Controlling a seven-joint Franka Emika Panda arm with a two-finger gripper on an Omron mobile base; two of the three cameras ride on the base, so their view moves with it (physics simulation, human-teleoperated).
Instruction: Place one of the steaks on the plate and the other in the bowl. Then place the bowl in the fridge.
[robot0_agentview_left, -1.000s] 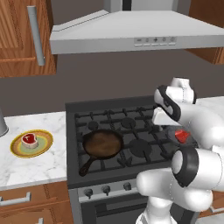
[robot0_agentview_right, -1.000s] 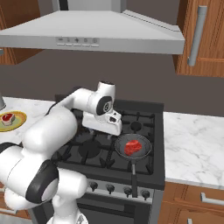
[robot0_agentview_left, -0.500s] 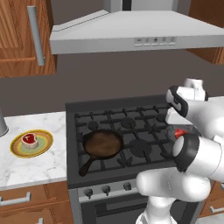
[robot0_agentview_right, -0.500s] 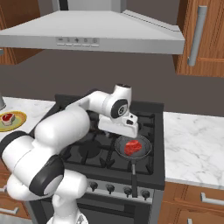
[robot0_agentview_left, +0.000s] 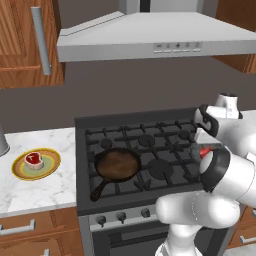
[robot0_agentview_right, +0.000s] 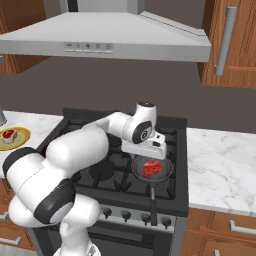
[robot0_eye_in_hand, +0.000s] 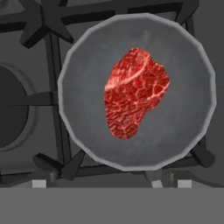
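Observation:
One steak (robot0_eye_in_hand: 133, 94) lies in a grey skillet (robot0_eye_in_hand: 70, 65) on the stove's front right burner, also seen as steak (robot0_agentview_right: 151, 167) in skillet (robot0_agentview_right: 167, 172). My gripper (robot0_agentview_right: 146, 154) hangs just above that skillet, pointing down, open with nothing between its fingers. The other steak (robot0_agentview_left: 33, 159) rests on the yellow-rimmed plate (robot0_agentview_left: 49, 169) on the left counter, far from the gripper; the same plate (robot0_agentview_right: 20, 140) shows at the left edge of the right base view. The bowl and the fridge are out of view.
A dark frying pan (robot0_agentview_left: 117, 165) with its handle toward the front sits on the front left burner. The skillet's handle (robot0_agentview_right: 153, 200) sticks out over the stove's front edge. A range hood (robot0_agentview_left: 155, 40) hangs overhead. Marble counter (robot0_agentview_right: 220, 160) lies right of the stove.
The arm has swung to the right across the stove, from the middle burners to above the grey skillet with the steak. The jaws stayed open.

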